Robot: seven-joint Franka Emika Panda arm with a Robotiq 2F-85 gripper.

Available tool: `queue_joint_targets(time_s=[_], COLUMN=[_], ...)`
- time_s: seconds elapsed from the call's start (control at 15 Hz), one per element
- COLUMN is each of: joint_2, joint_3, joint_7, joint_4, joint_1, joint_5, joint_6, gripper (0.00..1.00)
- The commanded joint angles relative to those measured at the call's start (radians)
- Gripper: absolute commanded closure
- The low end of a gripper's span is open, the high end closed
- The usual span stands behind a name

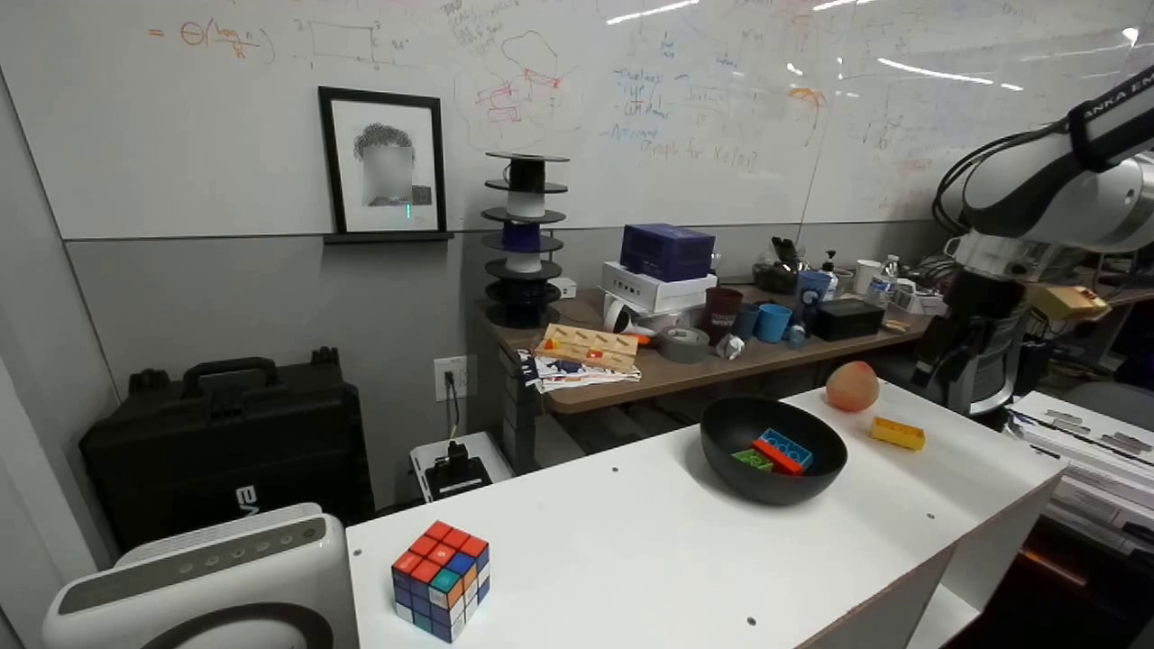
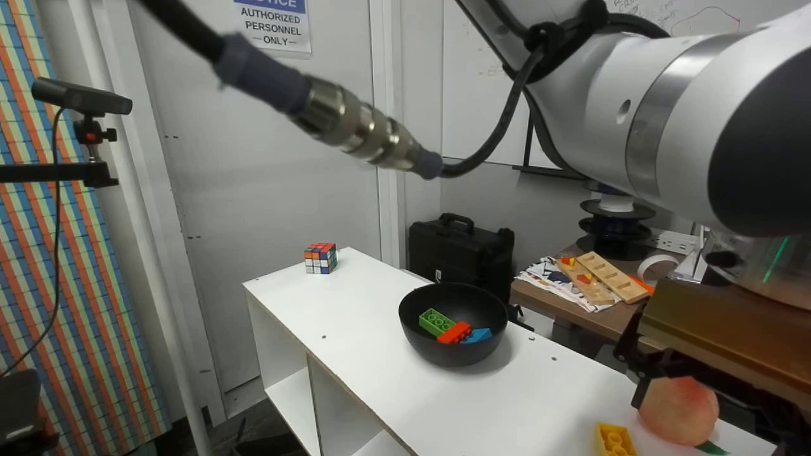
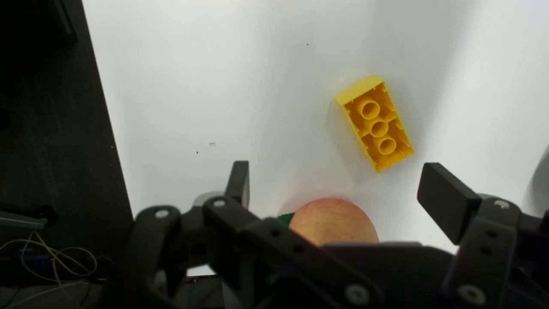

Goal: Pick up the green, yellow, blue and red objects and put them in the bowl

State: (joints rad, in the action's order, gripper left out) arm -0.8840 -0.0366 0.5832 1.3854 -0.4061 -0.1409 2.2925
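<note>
The yellow rectangular plastic toy block (image 3: 374, 124) lies on the smooth white tabletop (image 1: 577, 541), hollow underside up. Near it but apart rests a round orange-pink peach (image 1: 852, 388), on the block's far left side in an exterior view. The dark two-fingered gripper (image 3: 339, 184) hangs over this end of the tabletop, its fingers spread wide, block and peach in its wrist view. To the left of the yellow block in both exterior views stands the wide round black bowl (image 2: 453, 358), holding a green plastic block (image 2: 436, 322), a red plastic block (image 2: 455, 333) and a blue plastic block (image 1: 786, 448), the red between the other two. The white jointed robot arm (image 1: 1055, 194) enters from the right. A multicoloured Rubik's cube (image 1: 442, 581) sits at the tabletop's near left, well apart from the bowl. Beyond the tabletop stands a brown desk (image 1: 649, 388).
</note>
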Motion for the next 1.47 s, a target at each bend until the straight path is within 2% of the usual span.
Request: queue_joint_targets(time_s=[0.0, 0.53, 0.93, 1.0, 1.07, 1.13, 1.4], joint_2=[0.011, -0.067, -0.147, -0.155, -0.164, -0.158, -0.063], joint_3=[0.006, 0.009, -0.006, -0.008, -0.012, -0.017, -0.037], joint_7=[-0.019, 0.106, 0.180, 0.183, 0.187, 0.179, 0.146], joint_4=[0.012, -0.037, -0.059, -0.063, -0.068, -0.061, 0.063], joint_1=[0.007, 0.108, 0.133, 0.136, 0.137, 0.146, 0.177], joint_5=[0.029, 0.257, 0.353, 0.359, 0.367, 0.376, 0.430], joint_6=[0.012, -0.052, -0.048, -0.049, -0.037, -0.030, 0.028], gripper=[0.00, 0.00, 0.00, 0.25, 0.26, 0.32, 0.64])
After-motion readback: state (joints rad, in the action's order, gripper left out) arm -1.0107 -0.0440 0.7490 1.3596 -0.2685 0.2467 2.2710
